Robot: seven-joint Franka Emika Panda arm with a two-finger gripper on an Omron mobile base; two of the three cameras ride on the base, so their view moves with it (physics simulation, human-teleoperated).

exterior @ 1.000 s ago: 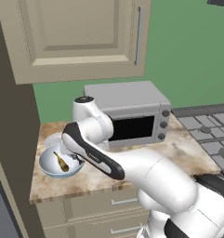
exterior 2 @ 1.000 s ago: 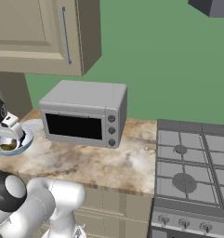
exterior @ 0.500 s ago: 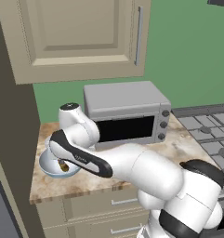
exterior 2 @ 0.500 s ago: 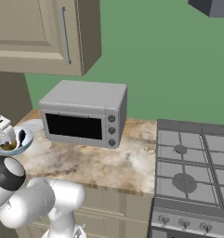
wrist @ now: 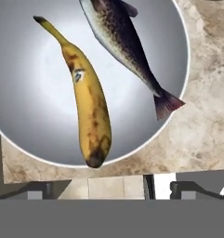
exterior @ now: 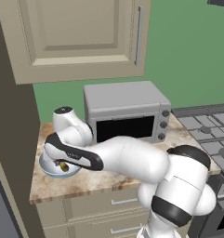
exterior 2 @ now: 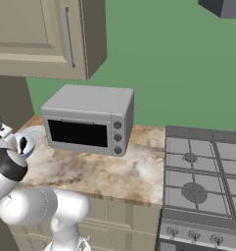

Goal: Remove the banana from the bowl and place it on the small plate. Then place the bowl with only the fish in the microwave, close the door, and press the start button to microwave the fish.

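- Step in hand, as I judge it: the first one — reaching for the banana (wrist: 91,111), which lies in the bowl (wrist: 34,139) next to the fish (wrist: 125,44), not yet lifted
- In the hand view the banana runs from upper left down to lower centre, stem at the top; the fish slants across the upper right, tail fin towards the rim, clear of the banana
- The bowl sits on the marble counter (wrist: 197,135) at the left of the left base view, just left of the silver toaster oven (exterior: 127,114), with the arm bent low over it
- Next move likely calls for dropping straight down and turning the jaws to span the banana's middle without nudging the fish
- Gripper (wrist: 108,186): spread fully wide, fingertips low in the frame, holding nothing, touching nothing
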